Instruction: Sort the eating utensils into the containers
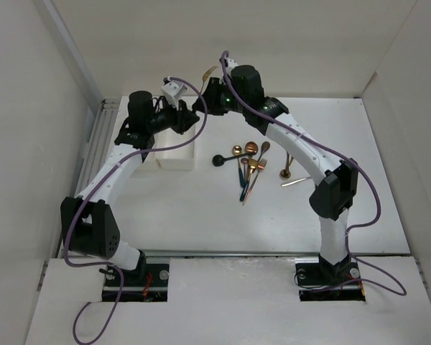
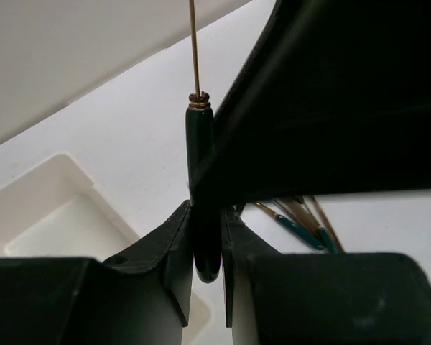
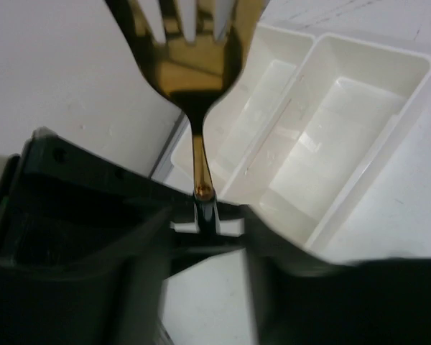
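Fork with a gold metal head and a slim dark teal handle (image 3: pixel 190 57) is held in the air over the far part of the table. It is close to the two joined white rectangular plastic trays (image 3: pixel 388 65) and not yet in either. It should be light and stiff, but the glossy rounded handle looks slippery and could pivot in a pinch. The thicker handle is the place to hold it, not the thin gold neck.

The right gripper (image 3: pixel 205 215) is opening around the handle just below the neck, with the tines pointing away from it. The left gripper (image 2: pixel 207 237) has its jaws pressed against both sides of the handle's butt end, so only the left gripper holds the fork now. The right arm reaches far and leftward across the table. The left arm stretches to the far side, its wrist turned right to meet the other.

The remaining gold, teal and black forks and spoons (image 1: pixel 248 165) lie clustered mid-table, right of the trays.
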Available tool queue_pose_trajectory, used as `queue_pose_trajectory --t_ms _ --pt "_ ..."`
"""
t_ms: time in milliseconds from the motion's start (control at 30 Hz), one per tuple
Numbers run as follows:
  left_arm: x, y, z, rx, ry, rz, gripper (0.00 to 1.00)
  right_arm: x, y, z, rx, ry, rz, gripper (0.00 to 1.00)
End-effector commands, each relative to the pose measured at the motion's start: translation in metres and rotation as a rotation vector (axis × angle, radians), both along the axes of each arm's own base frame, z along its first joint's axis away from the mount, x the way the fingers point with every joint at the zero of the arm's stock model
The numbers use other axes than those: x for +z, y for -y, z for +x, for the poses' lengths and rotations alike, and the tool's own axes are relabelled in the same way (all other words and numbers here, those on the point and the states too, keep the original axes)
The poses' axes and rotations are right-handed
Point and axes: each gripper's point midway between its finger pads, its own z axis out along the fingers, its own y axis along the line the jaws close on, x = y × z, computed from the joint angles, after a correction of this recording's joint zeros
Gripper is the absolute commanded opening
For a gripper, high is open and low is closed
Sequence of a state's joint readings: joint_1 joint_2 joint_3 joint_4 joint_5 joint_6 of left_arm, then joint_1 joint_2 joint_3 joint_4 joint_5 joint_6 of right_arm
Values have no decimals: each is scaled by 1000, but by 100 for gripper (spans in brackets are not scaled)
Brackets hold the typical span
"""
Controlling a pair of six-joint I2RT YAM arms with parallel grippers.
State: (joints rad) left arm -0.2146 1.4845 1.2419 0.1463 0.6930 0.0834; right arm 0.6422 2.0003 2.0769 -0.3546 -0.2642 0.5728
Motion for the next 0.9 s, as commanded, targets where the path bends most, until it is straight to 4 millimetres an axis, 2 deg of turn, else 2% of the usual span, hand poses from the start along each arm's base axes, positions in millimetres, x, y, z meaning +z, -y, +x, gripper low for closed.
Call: queue_pose_trajectory --t_ms 0,33,67,100,133,167,200,233,267,300,333,367,433,467,500,567,600,633,767,800,867 --pt "21 -19 20 138 62 12 0 32 3 1 66 49 69 55" --pt "13 -26 24 191 43 30 0 26 10 5 51 28 55 81" --pt "-1 -35 30 252 -3 51 0 30 21 6 35 21 51 100" --pt "-12 -59 43 370 -25 84 0 31 34 12 -5 12 38 100" --pt "-21 -75 48 433 -57 95 0 20 63 28 -92 -16 7 100" --pt "-30 -92 52 493 -84 116 0 21 88 25 -144 -45 -18 100" --pt "-46 -124 57 603 -144 151 0 13 110 29 -195 -65 -49 100" --pt "-56 -140 58 649 -169 181 0 -16 156 43 -304 -126 -108 100" --pt "-61 -156 59 690 -186 205 0 -34 185 38 -358 -192 -159 100" --pt "-69 -170 59 724 -205 232 0 -36 214 31 -417 -213 -186 100" --pt "-85 -196 57 785 -254 270 0 -51 241 28 -471 -257 -232 91" --pt "-88 -207 58 798 -259 301 0 -82 288 23 -560 -350 -279 75" --pt "-99 -224 57 820 -293 359 0 -105 334 -2 -645 -445 -344 18" --pt "-99 -228 57 825 -283 386 0 -135 368 -17 -737 -528 -401 5" --pt "-107 -233 53 825 -284 437 0 -146 382 -30 -761 -565 -448 9" --pt "-112 -245 52 870 -275 463 0 -163 401 -50 -806 -622 -511 27" --pt "-120 -245 49 867 -288 468 0 -182 408 -66 -804 -685 -552 30" --pt "-125 -247 47 871 -288 484 0 -190 410 -71 -809 -704 -571 33" --pt "-149 -253 45 876 -310 529 0 -229 422 -99 -842 -819 -647 34" --pt "-155 -259 45 893 -326 540 0 -237 425 -104 -847 -842 -673 32" --pt "-159 -259 45 891 -334 544 0 -252 429 -115 -848 -884 -715 32"
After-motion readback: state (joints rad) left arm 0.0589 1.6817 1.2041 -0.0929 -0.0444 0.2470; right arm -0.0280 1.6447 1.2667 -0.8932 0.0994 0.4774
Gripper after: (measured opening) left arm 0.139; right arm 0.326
